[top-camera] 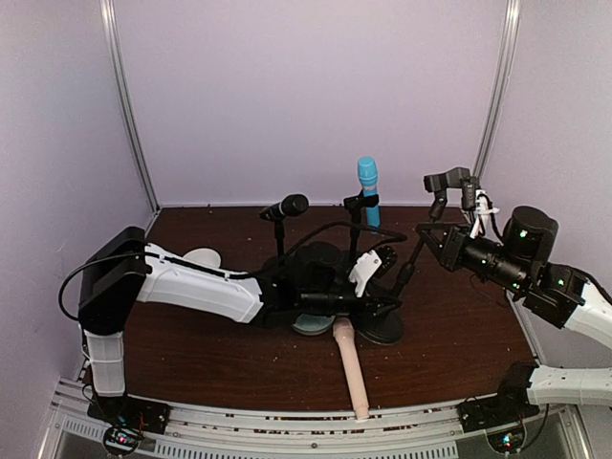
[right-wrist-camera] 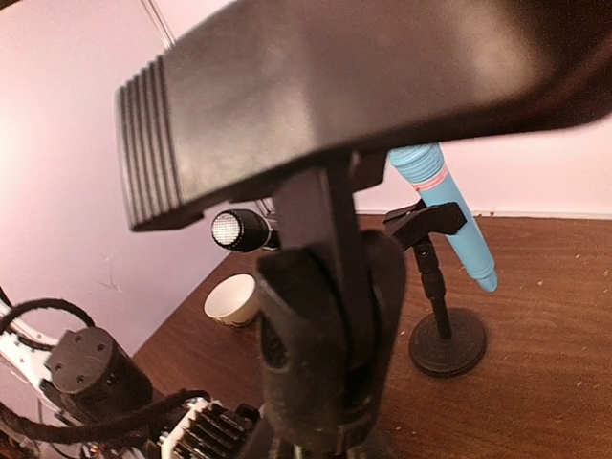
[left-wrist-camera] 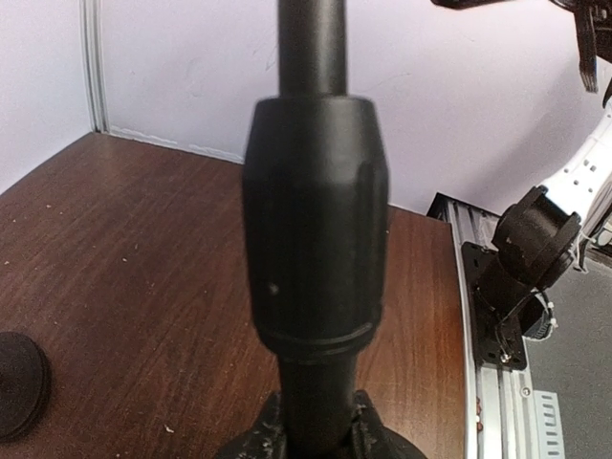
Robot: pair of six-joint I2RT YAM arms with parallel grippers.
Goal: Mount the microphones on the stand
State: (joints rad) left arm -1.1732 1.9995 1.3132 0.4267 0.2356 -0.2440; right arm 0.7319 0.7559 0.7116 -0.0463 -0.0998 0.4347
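Observation:
The light blue microphone (top-camera: pixel 368 186) (right-wrist-camera: pixel 445 206) stands upright in the clip of the middle stand (top-camera: pixel 356 215). A black microphone (top-camera: pixel 287 206) (right-wrist-camera: pixel 239 230) sits in the clip of the stand to its left. The pale pink-beige microphone (top-camera: pixel 350 368) lies on the table near the front edge. A third stand (top-camera: pixel 382 330) leans toward the right, and its clip (top-camera: pixel 448 180) holds nothing. My left gripper (top-camera: pixel 387 304) (left-wrist-camera: pixel 316 435) is shut on that stand's pole (left-wrist-camera: pixel 316 220) just above the base. My right gripper (top-camera: pixel 427 232) (right-wrist-camera: pixel 325 426) is shut on the same stand below its clip (right-wrist-camera: pixel 316 105).
A white bowl (top-camera: pixel 203 256) (right-wrist-camera: pixel 234 298) sits at the back left. A pale blue bowl (top-camera: pixel 313 325) lies under my left arm. Black cables loop over the stand bases. The blue microphone's stand base (right-wrist-camera: pixel 448 342) is on the brown table (top-camera: pixel 210 354).

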